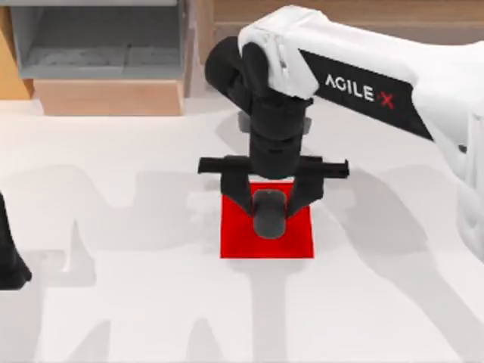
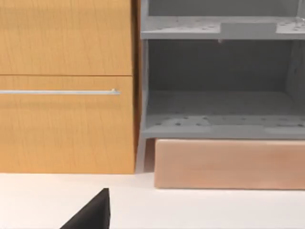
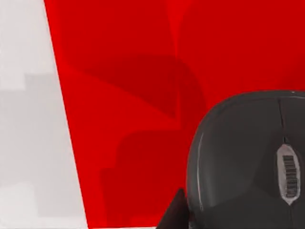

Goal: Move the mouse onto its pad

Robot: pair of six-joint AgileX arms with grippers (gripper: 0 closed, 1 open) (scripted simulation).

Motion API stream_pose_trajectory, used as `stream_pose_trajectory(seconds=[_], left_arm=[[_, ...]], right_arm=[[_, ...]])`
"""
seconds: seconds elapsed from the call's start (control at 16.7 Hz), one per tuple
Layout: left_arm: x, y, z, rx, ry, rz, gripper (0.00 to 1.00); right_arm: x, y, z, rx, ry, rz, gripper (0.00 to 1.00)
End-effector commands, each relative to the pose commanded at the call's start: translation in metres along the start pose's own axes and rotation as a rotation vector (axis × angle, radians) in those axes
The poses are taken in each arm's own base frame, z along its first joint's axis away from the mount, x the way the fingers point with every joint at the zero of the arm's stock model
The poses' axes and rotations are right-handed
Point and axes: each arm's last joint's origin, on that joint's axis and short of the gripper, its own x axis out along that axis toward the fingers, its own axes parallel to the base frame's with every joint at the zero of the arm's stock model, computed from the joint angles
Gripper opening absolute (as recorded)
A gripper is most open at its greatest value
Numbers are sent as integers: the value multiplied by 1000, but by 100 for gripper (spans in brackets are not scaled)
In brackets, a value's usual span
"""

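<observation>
The bright red pad (image 1: pixel 299 242) lies at the middle of the white table. The dark grey mouse (image 1: pixel 268 213) is over the pad's middle, seen close up in the right wrist view (image 3: pixel 243 157) against the red pad (image 3: pixel 119 95). My right gripper (image 1: pixel 268 203) reaches down from the back, a black finger on each side of the mouse. One fingertip (image 3: pixel 175 212) touches the mouse's side. Whether the mouse rests on the pad or hangs just above it, I cannot tell. My left arm (image 1: pixel 9 261) is parked at the table's left edge.
A grey open shelf unit (image 1: pixel 98 41) on a wooden base (image 1: pixel 110 97) stands at the back left. The left wrist view shows that shelf (image 2: pixel 219 95) beside a wooden cabinet (image 2: pixel 66 119) with a metal handle. White table surrounds the pad.
</observation>
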Motion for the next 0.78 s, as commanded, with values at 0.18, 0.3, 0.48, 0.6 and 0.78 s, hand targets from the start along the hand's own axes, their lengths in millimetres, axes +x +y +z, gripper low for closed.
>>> stream_pose_trajectory(seconds=[0.18,0.3,0.48,0.6,0.78], left_arm=[[0,0,0,0,0,0,100],[0,0,0,0,0,0,100],[0,0,0,0,0,0,100],[0,0,0,0,0,0,100],[0,0,0,0,0,0,100]], right_arm=[[0,2,4,-11,-74,3,0],[6,3,6,-12,-87,-9,0],[7,3,6,-12,-86,-11,0],[7,3,6,-12,-86,-11,8],[7,3,6,-12,-86,-11,30]])
